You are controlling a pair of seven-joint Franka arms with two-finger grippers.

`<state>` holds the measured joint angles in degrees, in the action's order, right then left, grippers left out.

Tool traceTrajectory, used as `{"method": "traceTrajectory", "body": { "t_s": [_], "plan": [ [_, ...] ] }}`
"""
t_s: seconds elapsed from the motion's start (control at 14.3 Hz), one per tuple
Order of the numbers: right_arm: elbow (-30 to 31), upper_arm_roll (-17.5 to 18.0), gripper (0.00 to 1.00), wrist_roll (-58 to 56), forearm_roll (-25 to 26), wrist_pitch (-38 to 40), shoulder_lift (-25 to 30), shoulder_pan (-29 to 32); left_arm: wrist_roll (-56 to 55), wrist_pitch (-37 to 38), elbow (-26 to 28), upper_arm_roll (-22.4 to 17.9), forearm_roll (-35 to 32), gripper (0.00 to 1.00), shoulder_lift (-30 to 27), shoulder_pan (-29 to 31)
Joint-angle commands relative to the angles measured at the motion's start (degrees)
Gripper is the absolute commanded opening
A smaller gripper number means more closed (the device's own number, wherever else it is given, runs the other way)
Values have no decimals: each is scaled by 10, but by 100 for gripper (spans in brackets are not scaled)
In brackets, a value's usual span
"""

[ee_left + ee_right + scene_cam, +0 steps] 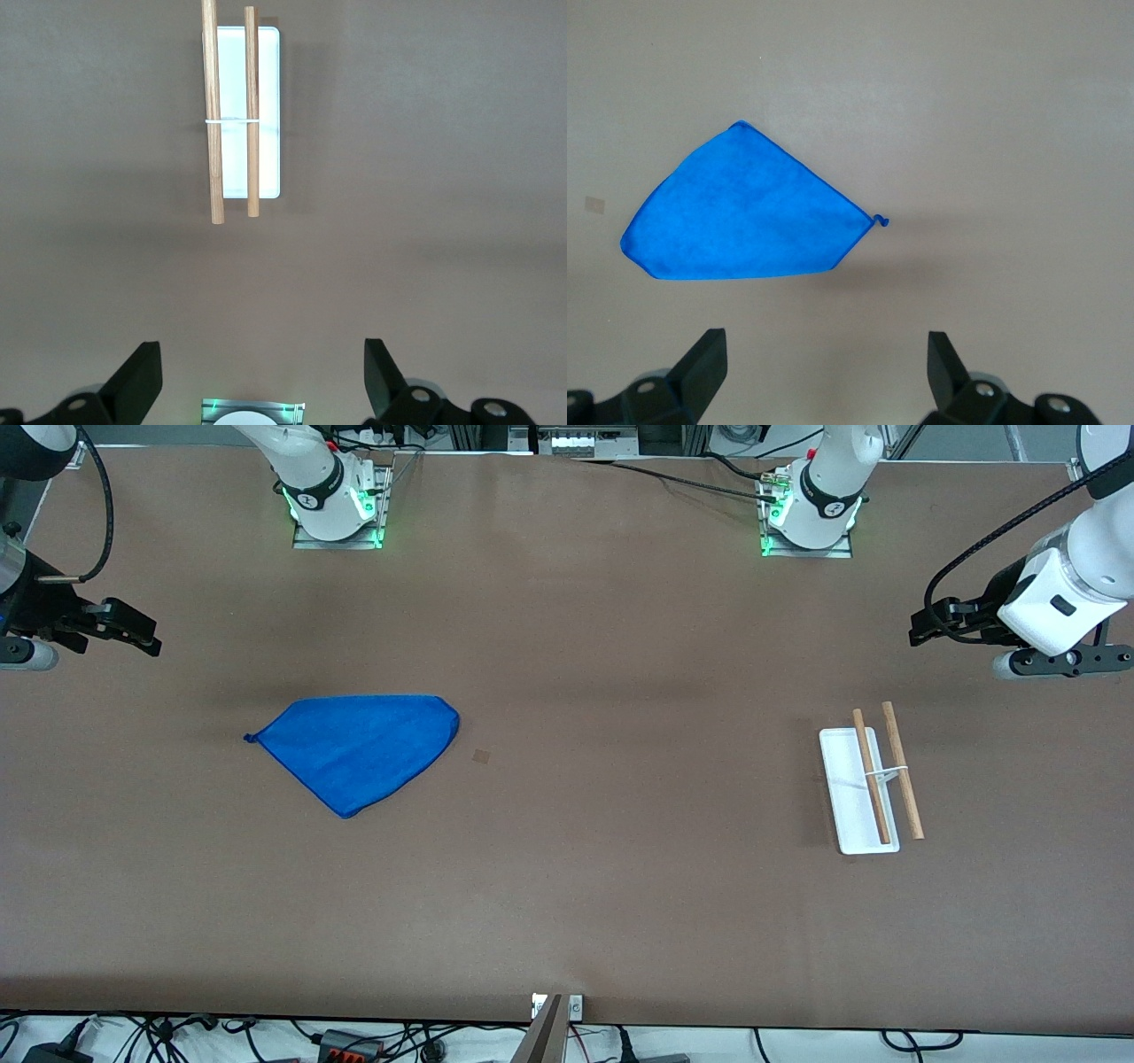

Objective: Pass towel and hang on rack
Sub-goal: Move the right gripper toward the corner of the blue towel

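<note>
- Towel (363, 748): blue, folded flat on the table (620, 912), toward the right arm's end.
- Right gripper (133, 638): fingers apart, empty, hovering over the table edge.
- Rack (859, 797): toward the left arm's end.
- Left gripper (926, 627): fingers apart, empty.

- We see a wide brown table (567, 921) under even light.
- Along its near edge we see tangled cables (177, 1036) on a pale floor.
- A small tape patch (481, 756) marks the tabletop.

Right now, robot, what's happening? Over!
Left gripper open, right gripper open, both waiting at table ends. Bright blue cloth towel flat on table, untouched. White-based rack with two wooden bars bare. Nothing between them.
</note>
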<state>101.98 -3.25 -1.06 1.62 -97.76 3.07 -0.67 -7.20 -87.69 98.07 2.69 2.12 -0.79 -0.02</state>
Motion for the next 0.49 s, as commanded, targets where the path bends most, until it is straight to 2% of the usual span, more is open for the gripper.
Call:
{"method": "traceTrajectory", "body": {
  "t_s": [0.0, 0.42],
  "plan": [
    [10, -5, 100, -9, 7, -9, 14, -6, 8, 16, -20, 1, 7, 100, 7, 4],
    [11, -6, 100, -8, 2, -11, 14, -6, 3, 22, -24, 5, 4, 100, 10, 2]
  ]
}}
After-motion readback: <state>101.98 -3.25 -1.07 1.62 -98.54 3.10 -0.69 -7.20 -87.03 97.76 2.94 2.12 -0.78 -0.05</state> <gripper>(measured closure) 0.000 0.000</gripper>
